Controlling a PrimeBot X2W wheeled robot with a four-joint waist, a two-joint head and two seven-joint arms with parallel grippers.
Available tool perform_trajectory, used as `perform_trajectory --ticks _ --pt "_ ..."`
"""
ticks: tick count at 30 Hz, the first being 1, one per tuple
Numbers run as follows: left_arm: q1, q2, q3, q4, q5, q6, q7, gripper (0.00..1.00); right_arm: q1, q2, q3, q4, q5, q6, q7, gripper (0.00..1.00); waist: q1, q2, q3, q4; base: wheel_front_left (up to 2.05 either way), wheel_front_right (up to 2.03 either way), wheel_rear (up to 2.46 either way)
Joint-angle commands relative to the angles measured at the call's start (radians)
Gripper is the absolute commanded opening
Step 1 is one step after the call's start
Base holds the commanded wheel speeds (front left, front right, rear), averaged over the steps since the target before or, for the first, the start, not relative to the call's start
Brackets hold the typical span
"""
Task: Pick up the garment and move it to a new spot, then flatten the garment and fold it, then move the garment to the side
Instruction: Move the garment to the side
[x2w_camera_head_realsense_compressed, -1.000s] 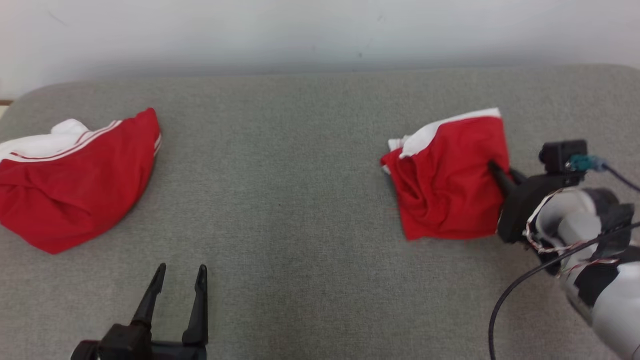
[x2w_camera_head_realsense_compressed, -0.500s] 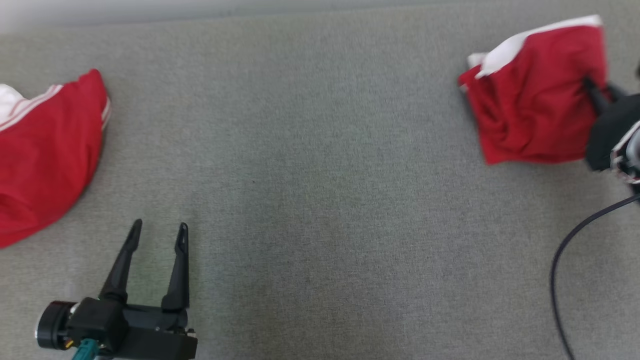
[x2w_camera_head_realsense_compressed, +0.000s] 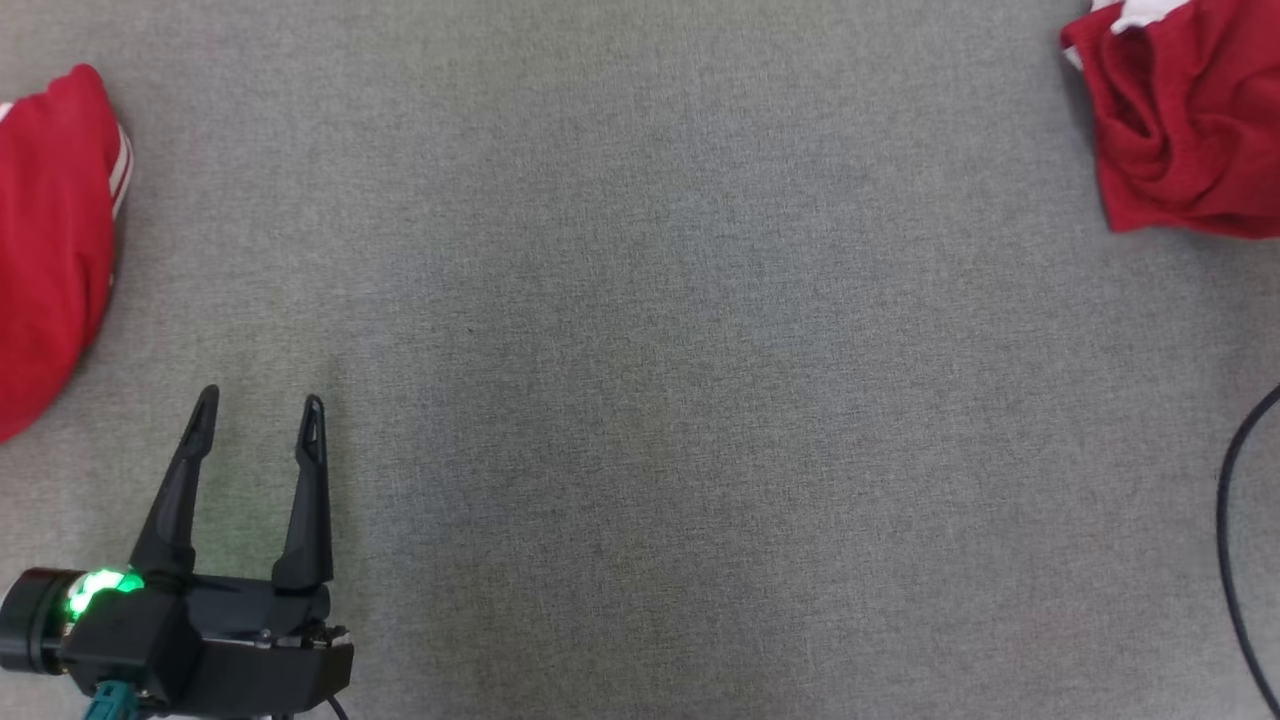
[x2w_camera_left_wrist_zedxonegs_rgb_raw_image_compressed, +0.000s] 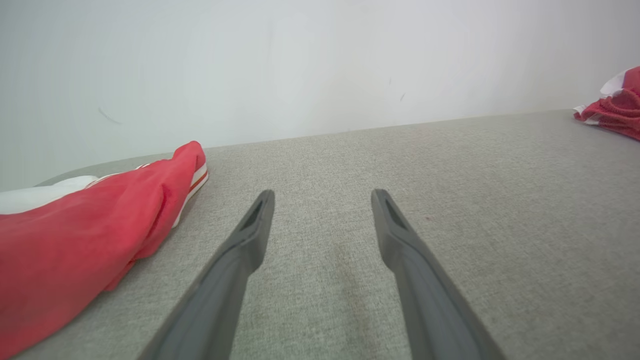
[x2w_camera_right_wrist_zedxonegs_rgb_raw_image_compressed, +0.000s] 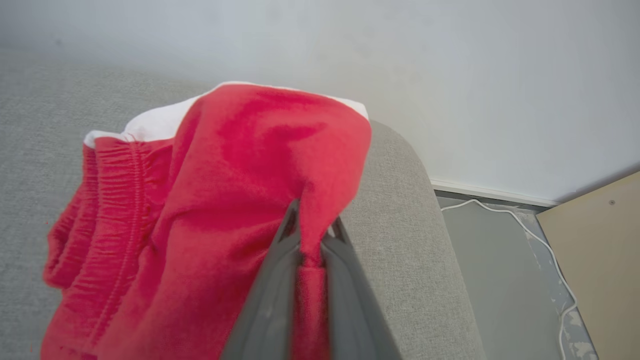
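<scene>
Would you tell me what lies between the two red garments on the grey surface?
Nothing: in the head view, the stretch of grey surface between the left garment and the right garment is bare.

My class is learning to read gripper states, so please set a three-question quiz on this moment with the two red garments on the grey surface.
1. True or false: the left gripper stands open, apart from the left garment.
2. What does the right gripper pinch? A. nothing B. a fold of the right garment C. the left garment
3. Fill the gap: both garments are red with ___ trim.

Key: 1 true; 2 B; 3 white.
</scene>
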Motion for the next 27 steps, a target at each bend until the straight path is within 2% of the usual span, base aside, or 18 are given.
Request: perform_trajectory --ticks 1,14,15,16,17,18,27 --pt "0.005 0.007 0.003 -0.01 0.012 0.004 0.002 1.0 -0.018 -0.017 0.005 0.001 -0.001 -0.001 -0.001 0.0 -0.0001 -0.0002 0.009 -0.004 0.0 0.0 0.0" --pt "0.012 0.022 0.006 -0.057 0.011 0.02 0.018 1.0 -0.062 -0.014 0.035 0.037 -0.012 -0.001 -0.017 0.0 -0.0001 -0.0002 0.035 -0.006 0.0 0.0 0.0" --pt "0.012 0.022 0.006 -0.057 0.01 0.022 0.018 1.0 -0.063 -0.012 0.035 0.044 -0.01 -0.001 -0.017 0.02 -0.0001 -0.0002 0.035 -0.005 0.0 0.0 0.0" --pt "0.012 0.022 0.005 -0.057 0.008 0.024 0.018 1.0 -0.065 -0.011 0.036 0.053 -0.01 -0.001 -0.014 0.37 -0.0001 -0.0002 0.035 -0.005 0.0 0.0 0.0" --pt "0.012 0.022 0.004 -0.055 0.006 0.025 0.018 1.0 -0.067 -0.008 0.038 0.063 -0.012 -0.001 -0.008 0.54 -0.0001 -0.0002 0.034 -0.004 0.0 0.0 0.0" --pt "0.012 0.021 0.003 -0.054 0.004 0.026 0.018 1.0 -0.072 -0.006 0.039 0.071 -0.017 -0.001 -0.009 0.99 -0.0001 -0.0002 0.035 -0.003 0.0 0.0 0.0" --pt "0.012 0.013 -0.001 -0.032 -0.011 0.03 0.009 1.0 -0.092 0.029 0.031 0.14 -0.039 -0.001 -0.06 1.0 -0.0001 -0.0002 0.01 -0.002 0.0 0.0 0.0"
